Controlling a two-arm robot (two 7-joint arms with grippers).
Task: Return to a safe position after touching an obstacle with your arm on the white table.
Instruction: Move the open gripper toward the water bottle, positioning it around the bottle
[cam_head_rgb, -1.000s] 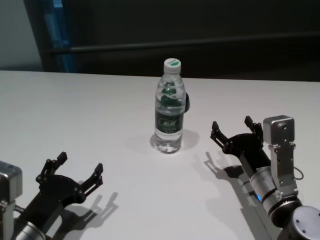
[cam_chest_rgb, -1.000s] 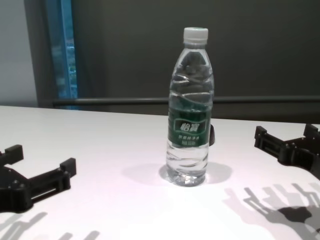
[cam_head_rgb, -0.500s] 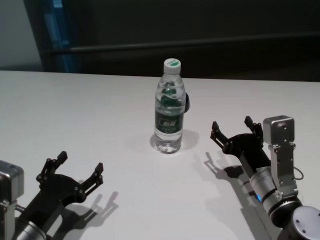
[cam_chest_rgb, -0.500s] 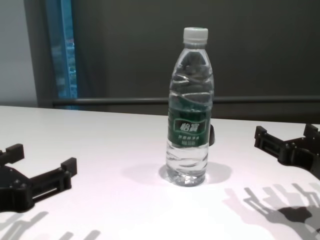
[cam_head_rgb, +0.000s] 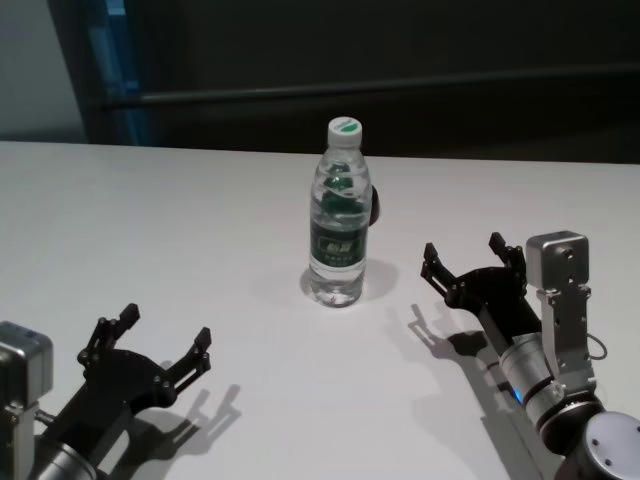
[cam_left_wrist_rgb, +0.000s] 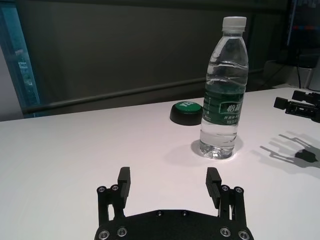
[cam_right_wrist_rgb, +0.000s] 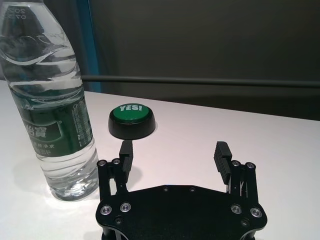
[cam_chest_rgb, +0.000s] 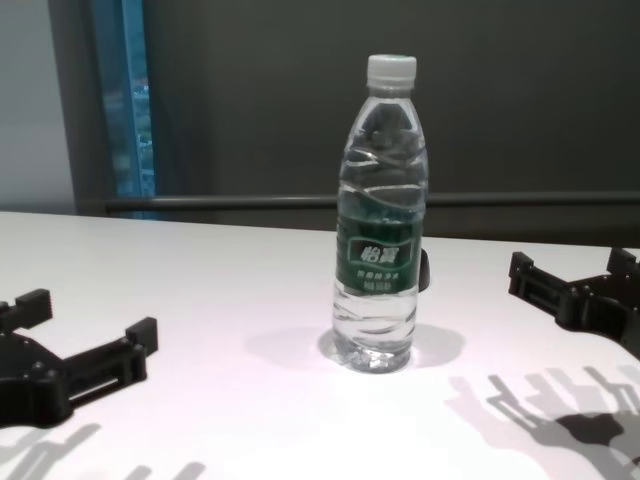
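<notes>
While nothing is being held, the left gripper (cam_head_rgb: 160, 343) sits low at the near left of the white table (cam_head_rgb: 200, 220), its two black fingers (cam_left_wrist_rgb: 124, 181) spread wide with only air between them, casting a forked shadow on the glossy surface beside it. It is well apart from the water bottle (cam_head_rgb: 339, 215), which stands upright near the middle of the table, toward the far side. That bottle is clear plastic with water inside, a white screw cap and a dark green label with white characters, and it touches neither arm. Just behind it, partly hidden in the head view, lies a low black round button (cam_right_wrist_rgb: 131, 120) with a green top reading "YES!", close to the bottle but not touching it. Farther right, the right gripper (cam_head_rgb: 473, 257) hovers just above the table near the bottle, pointing toward the far edge, its fingers likewise spread wide and empty. Its silver wrist and forearm run back to the near right corner.
</notes>
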